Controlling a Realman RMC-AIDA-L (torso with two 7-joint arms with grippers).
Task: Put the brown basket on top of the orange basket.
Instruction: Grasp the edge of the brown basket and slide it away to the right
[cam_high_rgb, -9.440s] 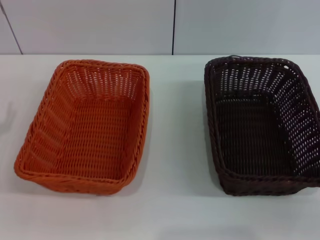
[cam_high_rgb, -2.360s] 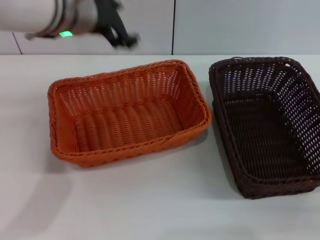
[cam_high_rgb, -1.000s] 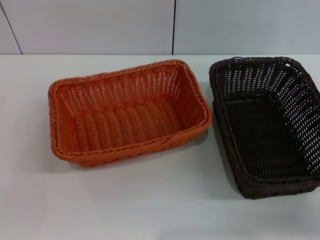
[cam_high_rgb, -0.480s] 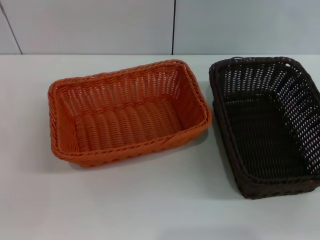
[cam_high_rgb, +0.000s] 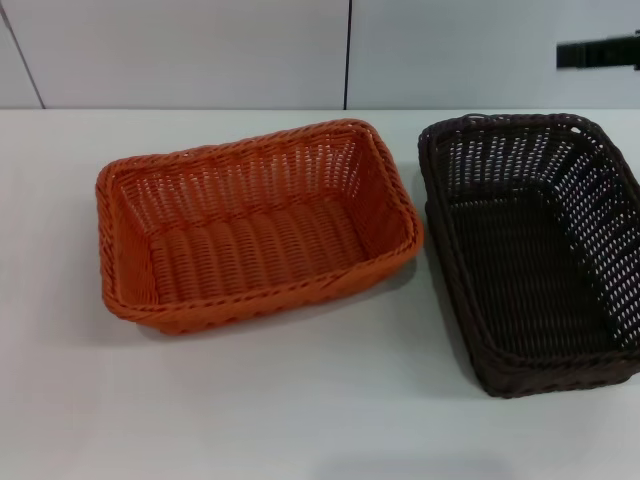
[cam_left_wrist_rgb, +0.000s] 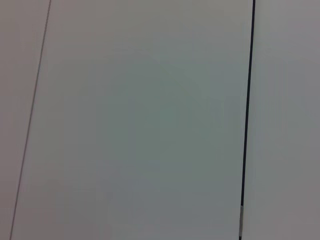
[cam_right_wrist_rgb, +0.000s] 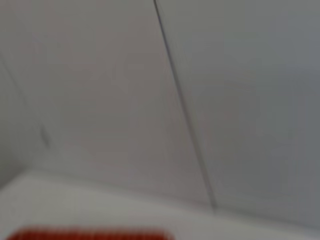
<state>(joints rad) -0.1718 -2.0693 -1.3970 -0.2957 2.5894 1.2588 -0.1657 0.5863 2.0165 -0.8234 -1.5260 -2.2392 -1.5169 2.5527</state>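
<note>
The orange basket (cam_high_rgb: 255, 225) sits on the white table (cam_high_rgb: 300, 400), left of centre, its long side turned across the view. The brown basket (cam_high_rgb: 530, 250) stands right of it, apart by a narrow gap, its long side running away from me. Both are empty and upright. A dark part of my right gripper (cam_high_rgb: 580, 54) shows at the top right, high above and behind the brown basket, touching nothing. The right wrist view shows a strip of the orange basket's rim (cam_right_wrist_rgb: 90, 234). My left gripper is out of view.
A pale panelled wall (cam_high_rgb: 200, 50) with a dark vertical seam (cam_high_rgb: 347, 50) rises behind the table's back edge. The left wrist view shows only this wall (cam_left_wrist_rgb: 150, 120). Bare tabletop lies in front of both baskets.
My right gripper has come into view at the top right in the last half second. Earlier the orange basket was turned sideways and the left arm left the view. The baskets have not moved since.
</note>
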